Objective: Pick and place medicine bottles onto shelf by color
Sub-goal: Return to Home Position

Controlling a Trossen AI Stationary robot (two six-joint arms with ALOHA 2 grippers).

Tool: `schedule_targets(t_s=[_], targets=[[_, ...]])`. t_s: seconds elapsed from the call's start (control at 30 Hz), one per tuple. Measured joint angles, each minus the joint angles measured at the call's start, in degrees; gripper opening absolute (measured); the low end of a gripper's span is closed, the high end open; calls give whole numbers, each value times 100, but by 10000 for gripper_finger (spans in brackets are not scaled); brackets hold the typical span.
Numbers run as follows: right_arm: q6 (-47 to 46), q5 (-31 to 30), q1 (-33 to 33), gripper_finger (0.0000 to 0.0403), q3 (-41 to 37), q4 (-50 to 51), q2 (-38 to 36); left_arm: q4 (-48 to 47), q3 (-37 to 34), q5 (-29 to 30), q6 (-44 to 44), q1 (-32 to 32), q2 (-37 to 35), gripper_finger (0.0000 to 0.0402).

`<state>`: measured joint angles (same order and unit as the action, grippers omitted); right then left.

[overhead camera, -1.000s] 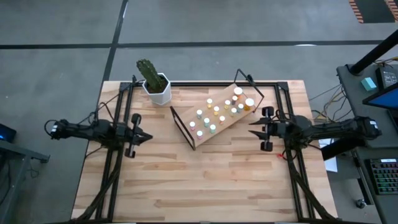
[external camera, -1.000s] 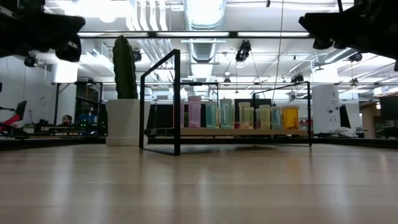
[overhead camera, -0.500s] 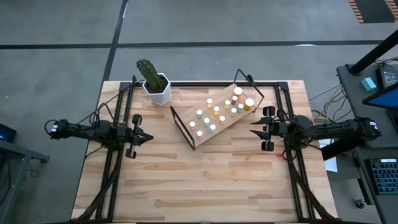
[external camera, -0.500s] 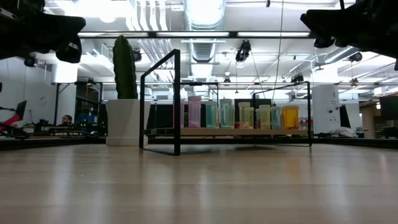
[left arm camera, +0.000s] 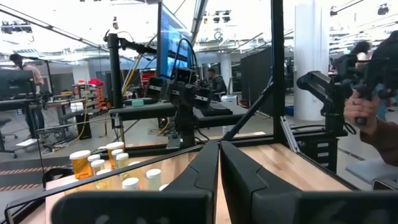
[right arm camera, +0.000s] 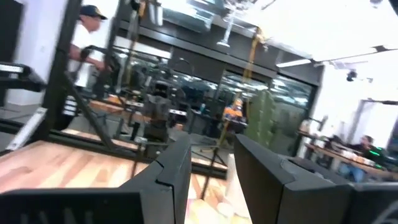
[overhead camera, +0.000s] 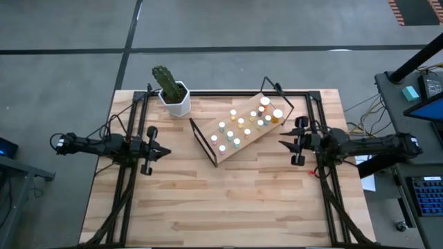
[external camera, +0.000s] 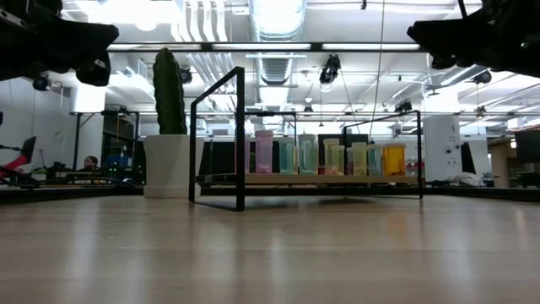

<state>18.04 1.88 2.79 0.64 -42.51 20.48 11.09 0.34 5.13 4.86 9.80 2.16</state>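
The shelf, a light-wood board on a black wire frame, stands slanted at the table's far middle. Several small medicine bottles with white caps stand on it; they also show in the low view and the left wrist view. My left gripper hovers to the left of the shelf, shut and empty, pointing at it. My right gripper hovers just right of the shelf, open and empty; its fingers stand apart in the right wrist view.
A cactus in a white pot stands at the far left of the table, close to the shelf's left end. Black frame rails run along both table sides. People show in the room beyond.
My right gripper has drifted slightly toward the table's far edge, away from the shelf's near corner. The shelf and bottles have stayed where they were.
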Motion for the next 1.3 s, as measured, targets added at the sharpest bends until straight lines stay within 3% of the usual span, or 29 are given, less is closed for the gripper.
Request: schedule_targets(t_s=[0.27,0.73,0.93,1.3], targets=[[-58,-1297,0,111,-2,1453,-457,23,-4,13,29,1,0,0],[-12,-1613,0,111,-2,1865,-457,44,-9,15,24,1,14,0],[-641,-1650,0,111,-4,1870,-418,42,-10,15,24,1,21,0],[-800,-1651,0,111,-4,1870,-418,42,-11,13,24,1,51,0]])
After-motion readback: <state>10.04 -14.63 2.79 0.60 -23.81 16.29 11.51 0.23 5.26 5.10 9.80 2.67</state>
